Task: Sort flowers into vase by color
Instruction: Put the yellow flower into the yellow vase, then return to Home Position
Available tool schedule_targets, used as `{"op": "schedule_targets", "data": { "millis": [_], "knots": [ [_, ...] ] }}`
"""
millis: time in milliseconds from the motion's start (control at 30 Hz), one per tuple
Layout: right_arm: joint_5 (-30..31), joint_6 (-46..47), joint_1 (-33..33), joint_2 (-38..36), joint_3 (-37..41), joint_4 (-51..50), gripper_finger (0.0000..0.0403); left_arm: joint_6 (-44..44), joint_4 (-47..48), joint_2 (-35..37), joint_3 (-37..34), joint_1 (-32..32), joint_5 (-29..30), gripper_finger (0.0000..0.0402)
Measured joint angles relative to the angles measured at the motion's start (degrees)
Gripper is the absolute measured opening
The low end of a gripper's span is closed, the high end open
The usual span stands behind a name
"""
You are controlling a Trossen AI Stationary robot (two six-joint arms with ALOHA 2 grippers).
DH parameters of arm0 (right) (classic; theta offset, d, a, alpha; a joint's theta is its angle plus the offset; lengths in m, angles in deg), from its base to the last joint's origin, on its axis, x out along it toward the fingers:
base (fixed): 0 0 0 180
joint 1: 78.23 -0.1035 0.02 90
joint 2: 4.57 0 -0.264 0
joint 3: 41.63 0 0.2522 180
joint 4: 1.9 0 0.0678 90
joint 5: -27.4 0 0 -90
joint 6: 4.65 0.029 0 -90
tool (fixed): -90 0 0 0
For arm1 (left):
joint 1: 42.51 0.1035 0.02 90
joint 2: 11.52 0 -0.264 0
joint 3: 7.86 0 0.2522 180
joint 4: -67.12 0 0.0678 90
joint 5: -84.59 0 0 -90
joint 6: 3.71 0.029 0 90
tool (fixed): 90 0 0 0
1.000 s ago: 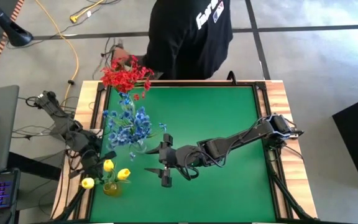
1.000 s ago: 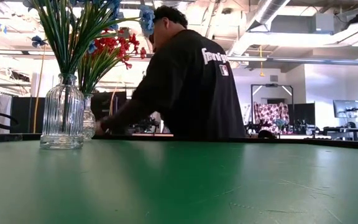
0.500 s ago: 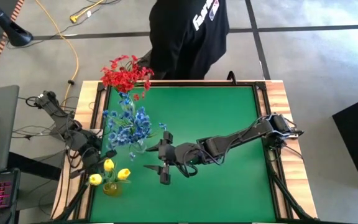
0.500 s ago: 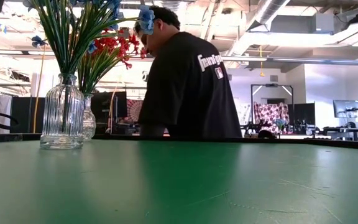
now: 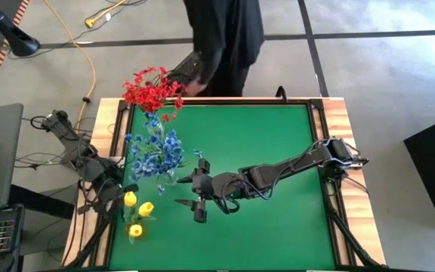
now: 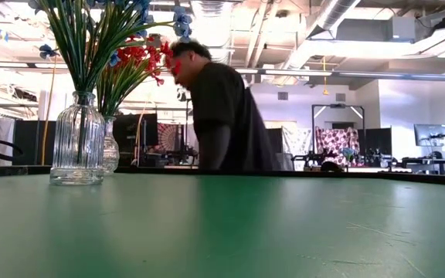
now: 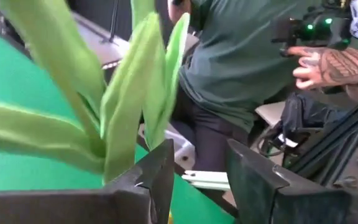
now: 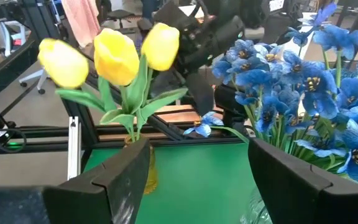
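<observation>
Tulips (image 5: 137,214) at mat's left edge, left gripper beside

Grey floor (image 5: 399,83) — yellow cable (image 5: 74,41), ceiling ducts (image 6: 338,15), distant monitors (image 6: 431,135)

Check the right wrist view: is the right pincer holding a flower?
No; the right pincer is open and empty, with the yellow tulips beyond it.

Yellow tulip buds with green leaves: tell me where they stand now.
In the high view the yellow tulip buds stand at the green table's near-left corner, just in front of the blue blossom spray, beside the left gripper.
</observation>
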Motion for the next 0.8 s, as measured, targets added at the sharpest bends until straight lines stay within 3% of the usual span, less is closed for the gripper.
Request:
{"op": "schedule_targets", "data": {
  "millis": [267, 367, 633, 800],
  "knots": [
    [0.0, 0.0, 0.0, 0.0, 0.0, -0.4, 0.0299, -15.4, 17.0, 0.0, 8.1, 0.0, 5.9, 0.0129],
    [0.0, -1.8, -0.2, -0.9, 0.0, -5.2, 0.0299, -20.0, 23.6, 0.0, 11.7, 0.0, 9.1, 0.0129],
    [3.7, -3.1, 0.6, -5.5, 0.0, -14.9, 0.0291, -16.4, 35.6, 0.5, 15.7, 0.0, 25.9, 0.0109],
    [7.0, -1.5, 1.6, -8.0, 2.7, -19.5, 0.0282, -17.8, 37.7, 0.5, 13.5, 0.0, 28.6, 0.0094]
  ]
}}
